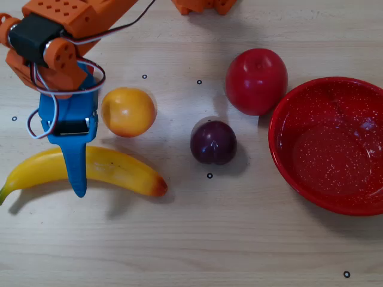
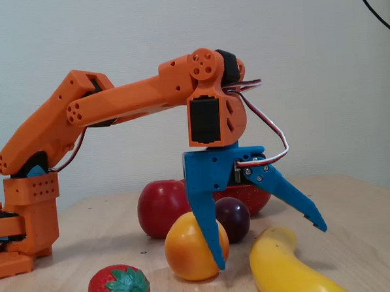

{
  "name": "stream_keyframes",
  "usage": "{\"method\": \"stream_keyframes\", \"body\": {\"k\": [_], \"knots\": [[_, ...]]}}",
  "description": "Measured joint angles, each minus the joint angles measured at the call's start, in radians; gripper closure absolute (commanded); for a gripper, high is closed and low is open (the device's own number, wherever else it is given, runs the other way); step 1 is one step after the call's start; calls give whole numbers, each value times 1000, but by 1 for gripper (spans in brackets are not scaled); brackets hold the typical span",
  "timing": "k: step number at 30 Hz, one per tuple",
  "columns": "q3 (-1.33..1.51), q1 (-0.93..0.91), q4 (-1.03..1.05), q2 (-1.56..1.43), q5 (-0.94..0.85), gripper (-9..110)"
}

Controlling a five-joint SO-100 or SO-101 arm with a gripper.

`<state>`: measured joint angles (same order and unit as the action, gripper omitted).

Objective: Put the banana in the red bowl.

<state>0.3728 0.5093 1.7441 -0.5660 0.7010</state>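
Observation:
The banana lies at the lower left of the wooden table in the overhead view, green stem to the left and orange-red tip to the right. In the fixed view its near end points at the camera. My blue gripper is open and empty, and hangs right over the banana's middle. In the fixed view the gripper has one finger low between the orange fruit and the banana, and the other finger raised over the banana's far side. The red bowl stands empty at the right edge.
A round yellow-orange fruit sits just behind the banana, close to my gripper. A dark plum and a red apple lie between the banana and the bowl. A strawberry lies in the foreground of the fixed view.

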Motion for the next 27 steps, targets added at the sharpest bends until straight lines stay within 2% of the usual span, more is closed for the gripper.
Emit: {"method": "stream_keyframes", "body": {"k": [16, 27], "knots": [[-74, -2, -72, 114, 8, 54], [-74, -2, -72, 114, 8, 63]]}}
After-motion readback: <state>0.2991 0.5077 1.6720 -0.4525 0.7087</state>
